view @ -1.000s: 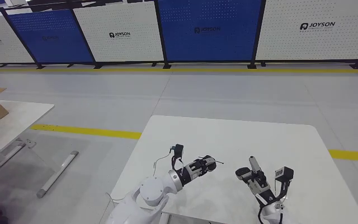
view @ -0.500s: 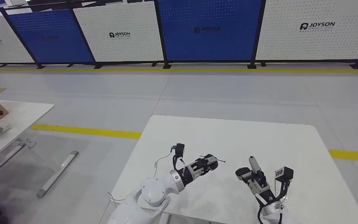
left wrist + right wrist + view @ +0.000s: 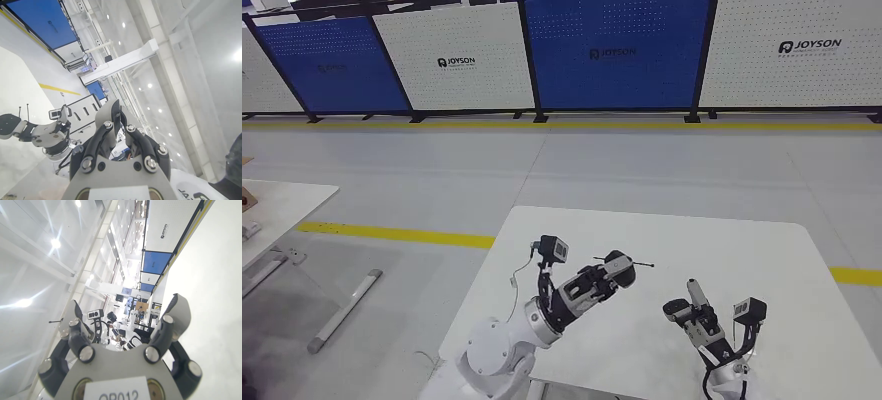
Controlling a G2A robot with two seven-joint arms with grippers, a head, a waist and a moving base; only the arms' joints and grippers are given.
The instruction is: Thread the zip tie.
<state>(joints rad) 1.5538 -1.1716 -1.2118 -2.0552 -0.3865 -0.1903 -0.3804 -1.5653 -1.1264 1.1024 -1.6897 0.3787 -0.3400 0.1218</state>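
Observation:
A thin black zip tie (image 3: 640, 264) sticks out sideways from my left gripper (image 3: 620, 264), which is shut on it above the white table (image 3: 692, 235). In the left wrist view the two fingers of that gripper (image 3: 117, 113) are pressed together. My right gripper (image 3: 687, 298) stands open a short way to the right, nearer the table's front edge, holding nothing. In the right wrist view its fingers are spread wide (image 3: 126, 303), and the zip tie (image 3: 55, 320) shows beyond one finger, with its small head at the free end.
The table's left edge runs close to the left arm. A second white table (image 3: 272, 210) stands off to the left across the floor. Blue and white partition panels (image 3: 612, 55) line the back.
My left arm has lifted and swung away from the front edge, carrying the zip tie up and slightly to the right. The right arm has kept still.

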